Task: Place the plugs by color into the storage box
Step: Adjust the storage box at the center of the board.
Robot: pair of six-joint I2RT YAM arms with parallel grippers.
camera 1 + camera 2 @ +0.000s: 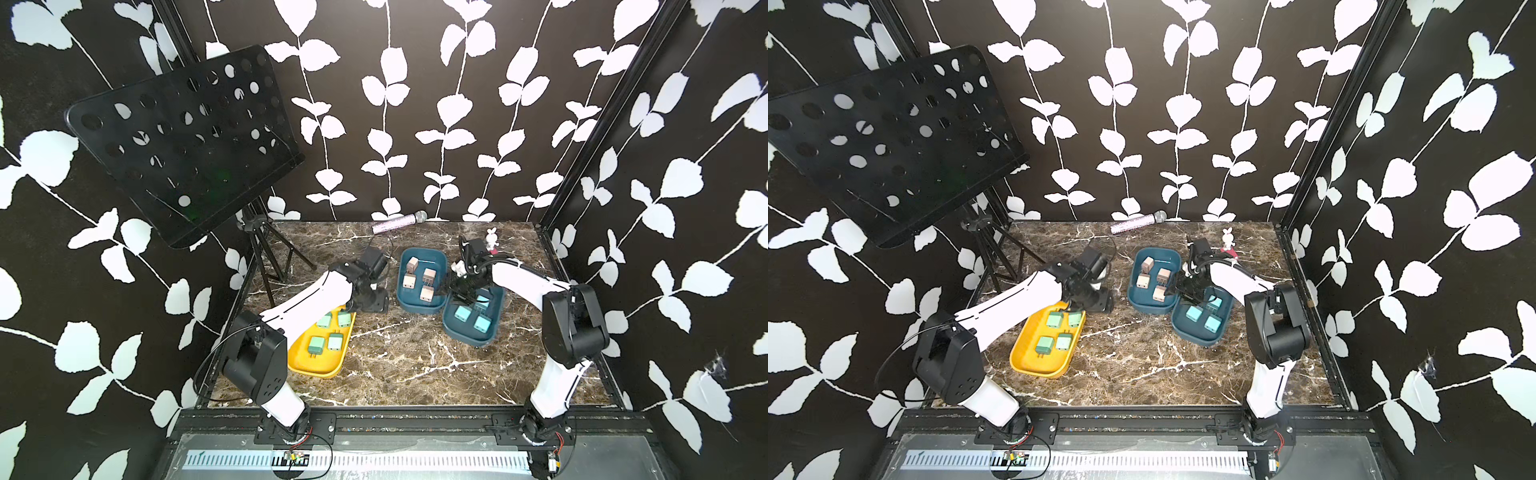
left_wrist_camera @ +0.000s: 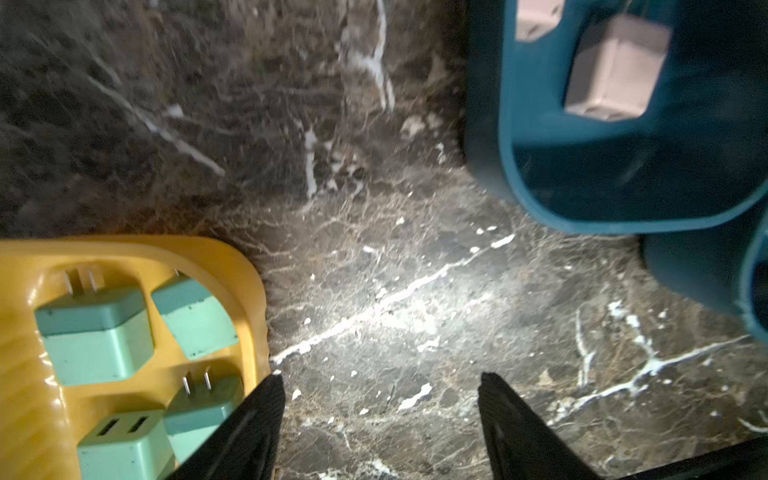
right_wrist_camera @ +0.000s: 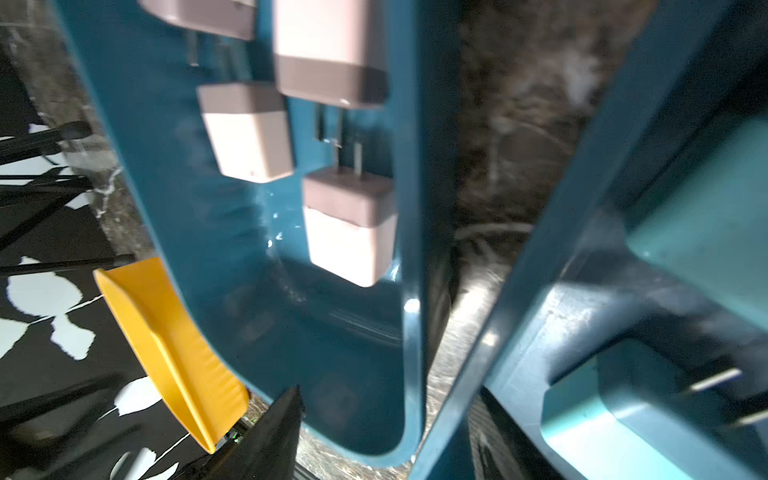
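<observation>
Glossy teal tray (image 3: 208, 257), seemingly plastic; polished marble tabletop (image 2: 374, 291).

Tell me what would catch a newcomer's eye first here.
The big black perforated music stand looms over the marble table at far left. Mint green plugs lie in a yellow tray at front left; pink-beige plugs sit in the farther teal tray, light blue plugs in the nearer teal tray.
</observation>
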